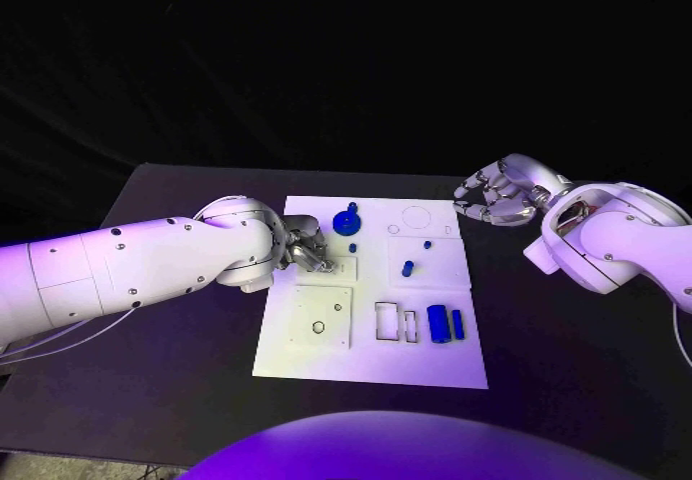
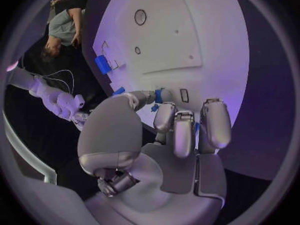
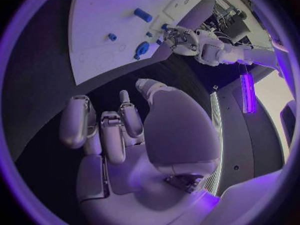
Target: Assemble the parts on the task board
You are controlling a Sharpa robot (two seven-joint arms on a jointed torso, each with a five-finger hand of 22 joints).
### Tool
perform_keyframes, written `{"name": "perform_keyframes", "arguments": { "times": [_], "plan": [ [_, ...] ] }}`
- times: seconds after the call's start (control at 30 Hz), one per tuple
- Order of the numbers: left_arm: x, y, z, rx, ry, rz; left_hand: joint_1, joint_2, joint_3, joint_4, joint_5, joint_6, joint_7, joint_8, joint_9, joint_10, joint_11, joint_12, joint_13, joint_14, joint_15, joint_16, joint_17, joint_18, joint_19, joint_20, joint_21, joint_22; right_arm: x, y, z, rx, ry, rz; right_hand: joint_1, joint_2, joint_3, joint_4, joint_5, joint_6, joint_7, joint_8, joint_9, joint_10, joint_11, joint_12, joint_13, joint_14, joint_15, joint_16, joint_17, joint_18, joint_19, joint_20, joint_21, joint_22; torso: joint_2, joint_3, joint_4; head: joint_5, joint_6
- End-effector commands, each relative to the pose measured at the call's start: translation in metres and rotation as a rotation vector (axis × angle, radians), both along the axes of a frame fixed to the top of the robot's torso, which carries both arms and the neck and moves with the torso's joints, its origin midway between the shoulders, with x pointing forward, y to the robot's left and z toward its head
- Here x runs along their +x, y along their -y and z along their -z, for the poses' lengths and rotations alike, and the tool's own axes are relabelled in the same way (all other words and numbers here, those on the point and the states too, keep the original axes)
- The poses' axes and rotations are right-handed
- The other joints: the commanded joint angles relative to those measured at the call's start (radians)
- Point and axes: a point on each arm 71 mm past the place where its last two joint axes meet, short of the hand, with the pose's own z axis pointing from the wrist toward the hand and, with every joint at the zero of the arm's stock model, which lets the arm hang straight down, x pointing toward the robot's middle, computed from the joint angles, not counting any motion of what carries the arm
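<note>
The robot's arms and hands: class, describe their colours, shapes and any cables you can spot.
Both arms are thick, rounded white shells dotted with small dark screw holes. Thin pale cables trail beside the left arm. The left hand and right hand are silver metal, with smooth rounded finger segments and broad curved palm plates.

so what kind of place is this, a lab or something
Probably a robotics lab or test bench: two white robot arms with silver hands, left hand and right hand, work over a white task board with small blue parts on a black table, under purple light.
</note>
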Motion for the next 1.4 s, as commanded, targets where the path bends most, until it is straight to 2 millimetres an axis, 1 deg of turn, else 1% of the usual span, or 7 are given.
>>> {"name": "perform_keyframes", "arguments": {
  "times": [0.03,0.13,0.43,0.73,1.03,1.17,1.4],
  "plan": [
    [-0.003,0.001,0.004,0.014,-0.038,0.009,0.01,0.003,0.168,-0.17,0.007,0.0,-0.005,-0.006,-0.001,0.008,0.003,0.007,0.003,0.106,-0.008,0.004,0.263,-0.02,0.006,-0.005,-0.001,0.042,0.0,-0.001,0.001,-0.003,-0.003,-0.008,-0.009,-0.002,0.009,0.0,0.006,-0.008,0.0,0.005,0.001,0.003,-0.006,0.001,0.0,0.095,-0.008,-0.004,0.231,0.015,0.001,-0.005,-0.006,0.053,0.0,0.0002,-0.0001,-0.001,0.0],
    [-0.003,0.001,0.004,0.014,-0.039,0.009,0.01,0.003,0.168,-0.17,0.007,0.0,-0.005,-0.006,-0.001,0.008,0.003,0.007,0.003,0.106,-0.008,0.004,0.263,-0.02,0.006,-0.005,-0.001,0.042,0.0,-0.001,0.002,-0.004,-0.005,-0.008,-0.009,-0.002,0.009,0.0,0.006,-0.008,0.0,0.005,0.001,0.003,-0.006,0.001,0.0,0.095,-0.008,-0.004,0.231,0.015,0.001,-0.005,-0.006,0.053,0.0,0.0006,-0.0001,0.001,0.0],
    [-0.002,-0.001,0.004,0.01,-0.034,-0.007,0.01,0.002,0.167,-0.169,0.01,0.001,-0.005,-0.006,-0.002,0.008,0.003,0.007,0.004,0.106,-0.009,0.004,0.263,-0.02,0.006,-0.005,0.0,0.043,0.0,-0.001,0.003,-0.004,-0.008,-0.008,-0.01,-0.002,0.011,-0.001,0.008,-0.008,0.0,0.005,0.001,0.003,-0.006,0.001,0.0,0.095,-0.008,-0.005,0.231,0.015,0.001,-0.005,-0.006,0.053,0.0,-0.0003,-0.001,0.0,0.0],
    [0.0,-0.003,0.003,-0.018,-0.055,-0.034,0.009,0.003,0.167,-0.168,0.012,0.002,-0.005,-0.006,-0.003,0.008,0.002,0.006,0.002,0.106,-0.009,0.004,0.263,-0.02,0.005,-0.005,-0.001,0.042,0.0,-0.001,0.003,-0.004,-0.009,-0.008,-0.01,-0.002,0.011,-0.001,0.008,-0.008,0.0,0.005,0.001,0.003,-0.006,0.001,0.0,0.095,-0.008,-0.005,0.231,0.015,0.001,-0.005,-0.006,0.053,0.0,0.0002,-0.0005,-0.002,0.0],
    [0.002,-0.007,-0.001,-0.042,-0.088,-0.056,0.008,0.006,0.167,-0.163,0.0,0.001,-0.005,-0.009,-0.005,0.006,0.002,0.001,-0.003,0.106,-0.009,0.004,0.263,-0.019,0.004,-0.005,-0.004,0.04,0.0,-0.001,0.004,-0.005,-0.011,-0.007,-0.01,-0.002,0.011,-0.001,0.008,-0.008,0.0,0.005,0.001,0.003,-0.006,0.001,0.0,0.095,-0.008,-0.005,0.231,0.015,0.001,-0.005,-0.006,0.053,-0.001,0.0006,-0.0003,-0.003,0.0],
    [0.004,-0.009,-0.005,-0.042,-0.104,-0.059,0.008,0.007,0.167,-0.163,-0.002,0.0,-0.005,-0.01,-0.005,0.006,0.002,0.002,-0.002,0.106,-0.009,0.004,0.263,-0.019,0.004,-0.005,-0.004,0.04,0.0,0.0,0.004,-0.007,-0.013,-0.006,-0.01,-0.002,0.011,-0.001,0.008,-0.008,0.0,0.005,0.001,0.003,-0.006,0.001,0.0,0.095,-0.008,-0.005,0.231,0.015,0.001,-0.005,-0.006,0.053,0.0,0.0007,0.0007,-0.008,0.0],
    [0.008,-0.011,-0.007,-0.042,-0.145,-0.073,0.008,0.007,0.167,-0.163,-0.003,0.0,-0.005,-0.01,-0.006,0.007,0.002,0.003,-0.001,0.106,-0.009,0.004,0.263,-0.019,0.004,-0.005,-0.005,0.04,0.0,-0.001,0.005,-0.008,-0.016,-0.006,-0.012,-0.003,0.013,-0.002,0.012,-0.009,0.0,0.006,0.001,0.002,-0.006,0.001,-0.001,0.095,-0.008,-0.005,0.23,0.015,0.001,-0.006,-0.007,0.053,0.0,0.0012,-0.0011,-0.007,0.0]
  ]
}}
